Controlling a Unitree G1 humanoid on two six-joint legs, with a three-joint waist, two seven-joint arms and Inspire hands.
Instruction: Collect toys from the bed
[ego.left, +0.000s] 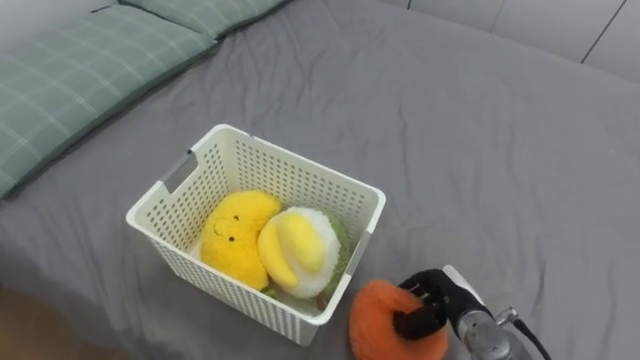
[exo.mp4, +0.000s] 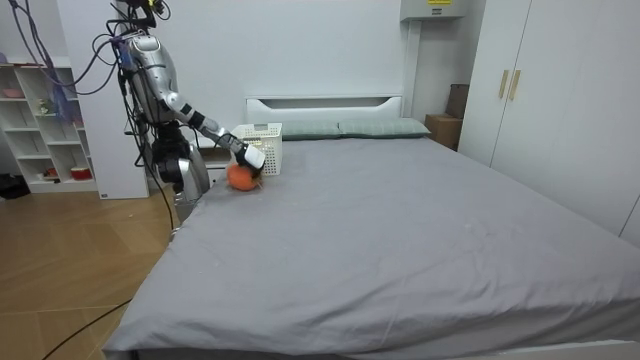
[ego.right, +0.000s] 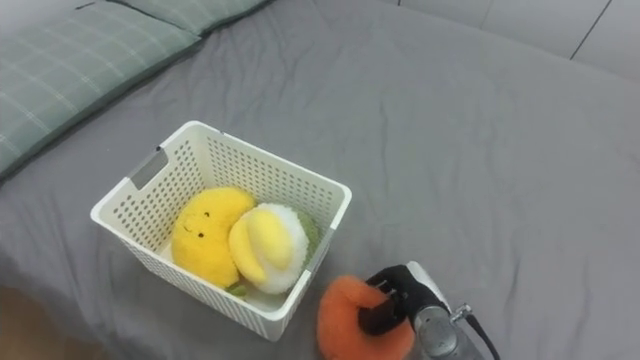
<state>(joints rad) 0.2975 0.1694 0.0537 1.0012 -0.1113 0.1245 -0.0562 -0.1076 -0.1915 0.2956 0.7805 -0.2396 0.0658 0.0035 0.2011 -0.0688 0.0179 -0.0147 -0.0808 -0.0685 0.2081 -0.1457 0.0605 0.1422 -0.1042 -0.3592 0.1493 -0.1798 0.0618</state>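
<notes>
Gripping the orange toy (ego.left: 375, 322) in my right hand (ego.left: 440, 300) — fingers (ego.left: 412, 322) curled round it — just beside the basket (ego.left: 300, 172).

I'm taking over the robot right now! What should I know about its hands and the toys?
Right hand: shut on the orange plush toy, which rests on the grey bed right next to the white basket.
Done: the yellow plush toy and the yellow-and-white plush toy lie side by side in the basket.
Left: lift the orange plush toy over the basket's near corner and drop it in, probably the last one.
</notes>
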